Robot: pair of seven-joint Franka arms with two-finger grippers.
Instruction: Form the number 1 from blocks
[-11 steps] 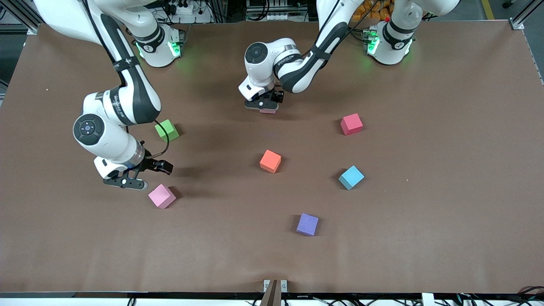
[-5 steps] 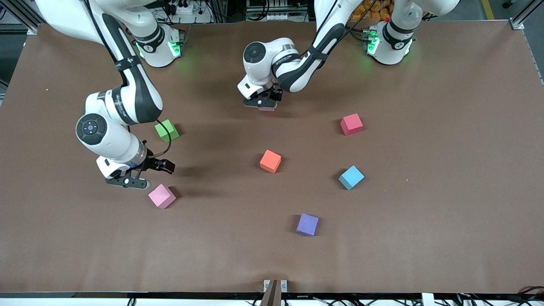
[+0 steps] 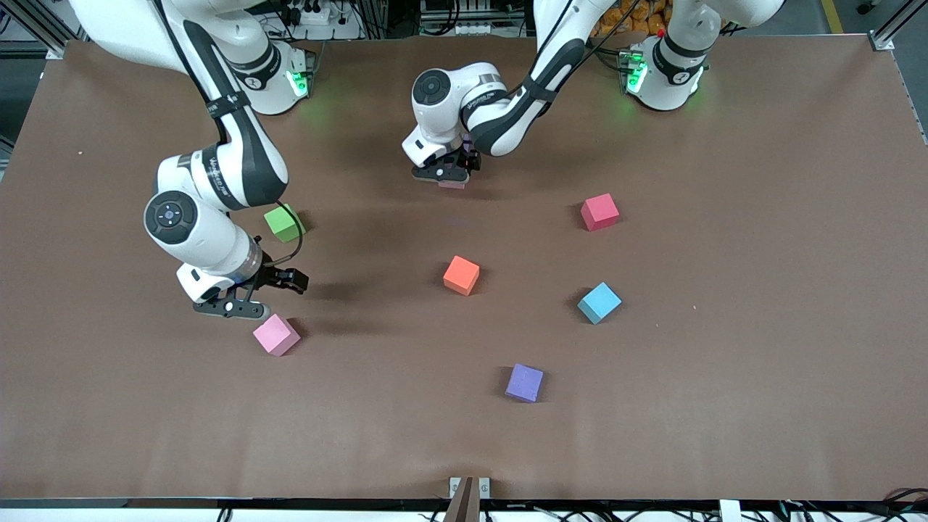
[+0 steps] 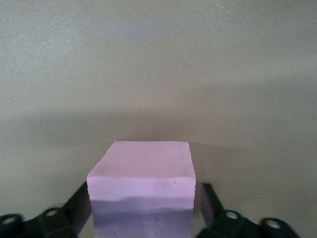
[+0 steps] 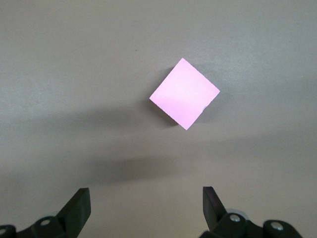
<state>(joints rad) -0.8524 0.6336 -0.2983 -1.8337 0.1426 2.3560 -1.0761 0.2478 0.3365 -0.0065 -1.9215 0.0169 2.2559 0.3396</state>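
My left gripper (image 3: 446, 174) is opening around a light pink block (image 3: 454, 185) low over the table near the robots' bases; the block (image 4: 141, 173) fills the space between the fingers. My right gripper (image 3: 257, 296) hangs open well above the table beside the other light pink block (image 3: 275, 335), which lies apart from its fingers in the right wrist view (image 5: 184, 100). The green block (image 3: 284, 222), orange block (image 3: 462, 275), deep pink-red block (image 3: 599, 212), sky blue block (image 3: 599, 302) and one purple block (image 3: 524, 383) lie scattered. The second purple block is hidden.
The brown table (image 3: 761, 362) stretches wide toward the left arm's end. A small metal bracket (image 3: 468, 487) sits at the table edge nearest the camera. The right arm's elbow (image 3: 217, 181) hangs over the green block's surroundings.
The right gripper has drifted toward the left arm's end, closer to the light pink block on the table. The left gripper has shifted slightly toward the bases with its block.
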